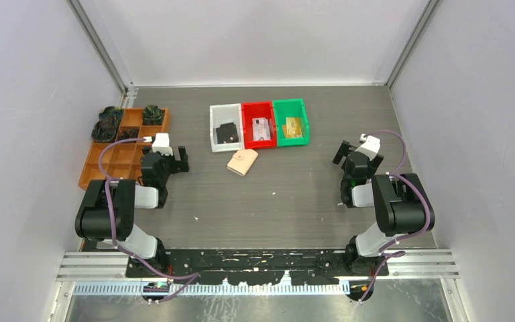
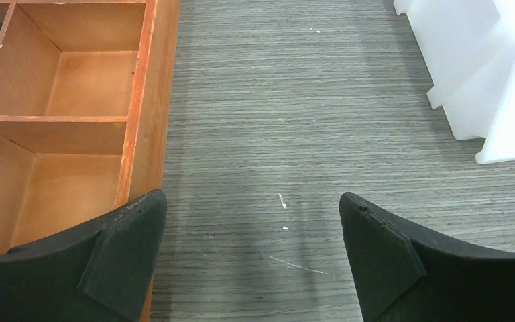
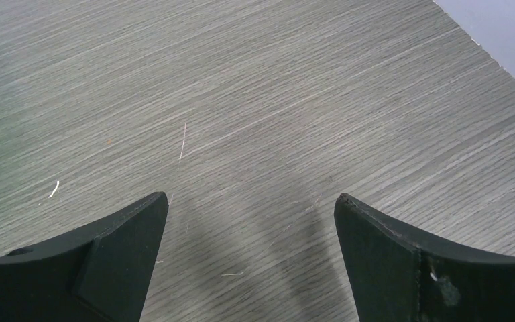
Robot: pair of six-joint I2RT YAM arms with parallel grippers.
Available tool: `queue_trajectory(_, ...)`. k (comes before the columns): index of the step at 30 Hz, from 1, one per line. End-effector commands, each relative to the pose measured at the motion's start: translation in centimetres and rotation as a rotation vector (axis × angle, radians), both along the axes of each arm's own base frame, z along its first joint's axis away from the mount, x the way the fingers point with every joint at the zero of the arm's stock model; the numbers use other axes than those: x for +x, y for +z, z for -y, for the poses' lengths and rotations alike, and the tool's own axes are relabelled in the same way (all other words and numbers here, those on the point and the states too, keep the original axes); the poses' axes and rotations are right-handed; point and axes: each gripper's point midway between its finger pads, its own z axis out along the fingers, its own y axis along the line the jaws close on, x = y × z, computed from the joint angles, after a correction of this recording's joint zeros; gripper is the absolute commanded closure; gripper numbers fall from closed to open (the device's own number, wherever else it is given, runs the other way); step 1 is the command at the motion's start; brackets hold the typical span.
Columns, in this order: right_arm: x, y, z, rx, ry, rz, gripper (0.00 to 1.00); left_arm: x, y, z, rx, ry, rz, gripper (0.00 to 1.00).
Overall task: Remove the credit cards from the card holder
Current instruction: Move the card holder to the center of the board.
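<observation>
Left fingers (image 2: 107,268) and right fingers (image 3: 107,275) gape wide, empty, well apart either side of the closed tan card holder (image 1: 243,162), seemingly readied for opening it.

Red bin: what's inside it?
The red bin holds a pale, flat card-like thing with small dark marks. Anything beneath it is covered, and it is too small to tell whether it is one piece or several.
</observation>
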Motion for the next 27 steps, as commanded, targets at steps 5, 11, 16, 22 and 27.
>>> queue_trajectory(5,0.7,1.9,0.0,0.003,-0.005,0.071,0.01,0.9,1.3,-0.1,0.012,-0.006,0.043,0.0)
queue_trajectory(11,0.7,1.9,0.0,0.003,-0.005,0.071,0.01,0.9,1.3,-0.1,0.012,-0.006,0.044,0.0)
queue_trajectory(16,0.0,2.9,0.5,0.01,-0.052,0.099,0.01,1.2,2.3,-0.8,-0.015,0.03,0.016,0.0)
queue_trajectory(22,-1.2,5.7,2.1,0.008,-0.23,-0.042,0.01,0.7,2.8,0.6,-0.003,-0.11,-0.167,0.0)
queue_trajectory(27,-0.5,9.3,0.9,0.132,-0.225,-0.01,0.01,0.3,5.5,0.1,-0.027,-0.103,-0.22,0.0)
